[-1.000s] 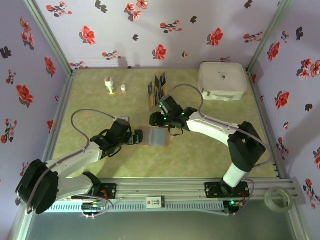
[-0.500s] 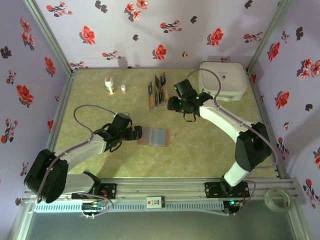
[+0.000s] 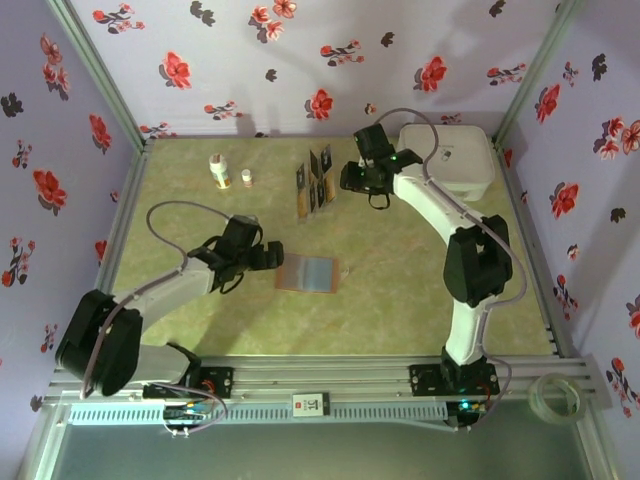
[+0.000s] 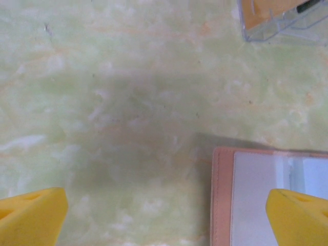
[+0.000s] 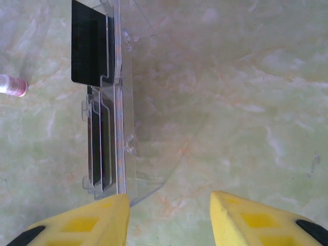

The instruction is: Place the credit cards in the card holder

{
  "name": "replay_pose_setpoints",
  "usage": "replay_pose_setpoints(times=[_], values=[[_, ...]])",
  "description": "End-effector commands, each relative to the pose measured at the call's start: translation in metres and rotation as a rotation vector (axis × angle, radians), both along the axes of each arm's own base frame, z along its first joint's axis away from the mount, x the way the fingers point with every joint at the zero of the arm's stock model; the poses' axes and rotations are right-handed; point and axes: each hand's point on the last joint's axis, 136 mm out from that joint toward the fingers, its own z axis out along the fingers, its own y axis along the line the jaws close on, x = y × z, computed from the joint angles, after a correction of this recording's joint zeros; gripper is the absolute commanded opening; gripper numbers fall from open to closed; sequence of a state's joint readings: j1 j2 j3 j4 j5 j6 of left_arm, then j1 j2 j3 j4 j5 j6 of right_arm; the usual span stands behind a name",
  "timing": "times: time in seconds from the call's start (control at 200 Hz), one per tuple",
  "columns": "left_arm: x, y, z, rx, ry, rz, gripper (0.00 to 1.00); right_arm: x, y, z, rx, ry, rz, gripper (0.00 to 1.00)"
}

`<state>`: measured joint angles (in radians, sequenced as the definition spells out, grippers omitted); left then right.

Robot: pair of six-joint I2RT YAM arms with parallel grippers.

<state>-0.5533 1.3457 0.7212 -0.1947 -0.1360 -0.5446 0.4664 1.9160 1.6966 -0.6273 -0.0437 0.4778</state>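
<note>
Credit cards [image 5: 89, 48], thin black rectangles, aren't in your grasp yet: your right gripper [image 5: 168, 205] stands spread and empty just beside the clear slotted rack [image 5: 120, 102] holding them. Your left gripper [image 4: 165, 205], spread wide, hovers at the edge of the flat reddish-brown leather card holder [image 4: 223, 195], lying open mid-table. Most of the loading likely remains.

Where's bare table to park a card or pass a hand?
Free: the stretch right of the card holder up to the right arm; the left side between the bottles and left gripper. Crowded: rear centre, where card rack, right gripper and white case bunch.
</note>
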Motion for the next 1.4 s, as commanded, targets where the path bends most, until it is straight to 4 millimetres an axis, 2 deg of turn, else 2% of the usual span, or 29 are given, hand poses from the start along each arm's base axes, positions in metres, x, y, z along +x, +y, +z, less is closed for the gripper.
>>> replay_pose_setpoints(times=[0.0,0.125,0.3,0.75,0.895,1.065,1.21,1.395], values=[[0.022,-0.008,0.012,-0.008,-0.022,-0.031,1.0,0.003,0.012,0.007,0.047,0.011,0.059,0.45],[0.04,-0.016,0.012,-0.016,-0.012,-0.04,1.0,0.009,0.023,0.003,0.069,0.034,0.088,0.47],[0.051,-0.02,0.006,-0.023,0.003,-0.036,1.0,0.018,0.028,-0.011,0.06,0.06,0.096,0.47],[0.044,-0.013,-0.001,-0.039,0.017,-0.017,1.0,0.026,0.039,-0.036,0.063,0.11,0.112,0.44],[0.043,-0.011,-0.001,-0.04,0.015,-0.015,1.0,0.024,0.039,-0.029,0.066,0.1,0.115,0.44],[0.037,-0.008,-0.001,-0.042,0.014,-0.014,1.0,0.019,0.039,-0.002,0.064,0.033,0.114,0.44],[0.028,-0.005,-0.003,-0.049,0.022,-0.019,1.0,0.011,0.049,0.015,0.069,-0.001,0.143,0.43],[0.016,-0.003,-0.009,-0.062,0.043,-0.022,1.0,0.003,0.065,0.015,0.027,0.007,0.189,0.41]])
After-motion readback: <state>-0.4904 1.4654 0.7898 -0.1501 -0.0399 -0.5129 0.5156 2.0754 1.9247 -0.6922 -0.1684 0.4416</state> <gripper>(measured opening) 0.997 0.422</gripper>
